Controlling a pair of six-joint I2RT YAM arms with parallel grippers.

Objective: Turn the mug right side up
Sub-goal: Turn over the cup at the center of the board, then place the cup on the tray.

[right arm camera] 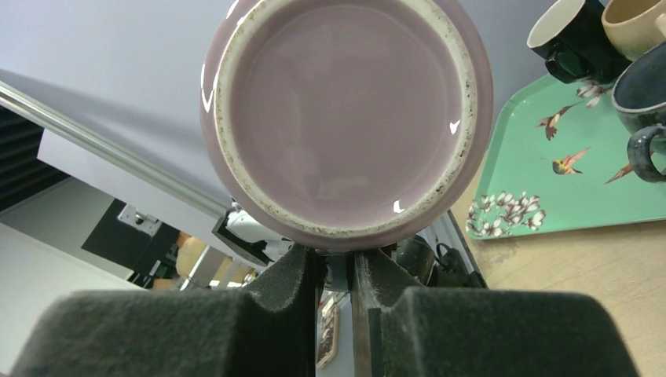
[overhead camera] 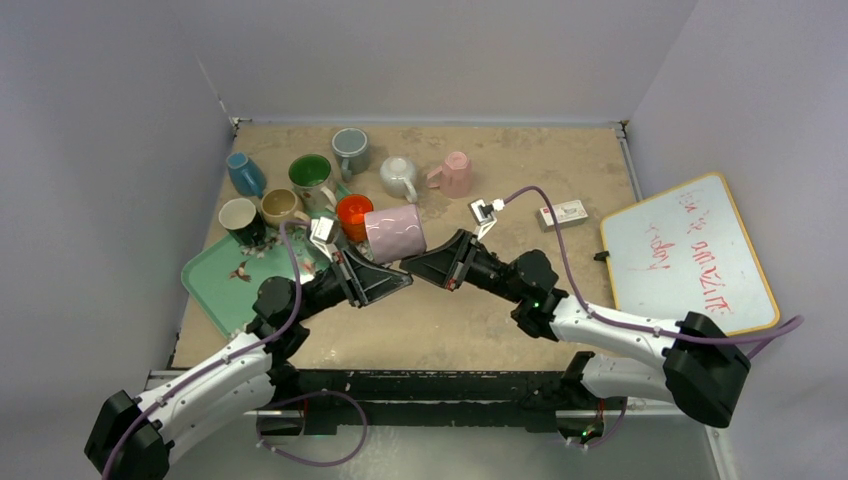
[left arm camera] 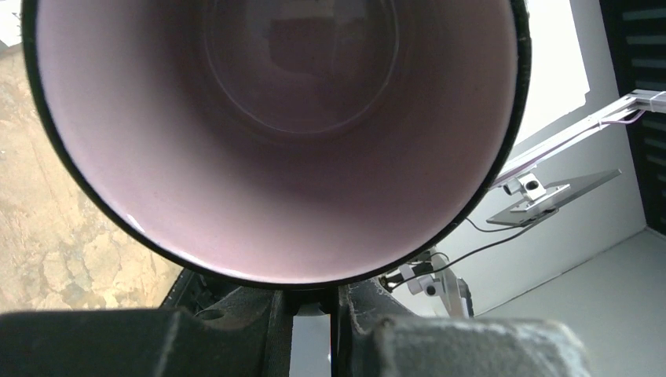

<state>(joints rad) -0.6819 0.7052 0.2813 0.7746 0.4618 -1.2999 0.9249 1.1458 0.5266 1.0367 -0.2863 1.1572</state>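
Left gripper (overhead camera: 398, 280): reaches in from 7 o'clock of the mug; fingers pressed together under the mug's dark rim, pinching a small part there, probably the handle, though it is mostly hidden.
Right gripper (overhead camera: 412, 266): reaches in from 4 o'clock; fingers pressed together just under the foot ring, on that same underside part.
Pink mug (overhead camera: 395, 232): off the table, held between both grippers, lying on its side; mouth towards 9 o'clock facing the left wrist, glazed base towards 3 o'clock facing the right wrist. Inside looks empty.
Step in hand (judgement): a two-handed hold in mid-air, partway through the turn; the mug is neither upright nor set down.
Doing it well: let only one gripper let go, and only once the other's pinch is firm. Roll that wrist until the mouth faces up. Keep the mug level on the way down.
Table (overhead camera: 450, 320): bare sandy patch at 6 o'clock of the mug, the safest landing spot.
Green tray (overhead camera: 215, 280): at 8 o'clock, bird-patterned; keep clear.
Orange cup (overhead camera: 354, 212): just beside the mug at 10 o'clock, the nearest thing to knock.
Other mugs (overhead camera: 350, 150): a row from 10 to 1 o'clock, farther back.
Whiteboard (overhead camera: 690, 255): at 3 o'clock, well apart.
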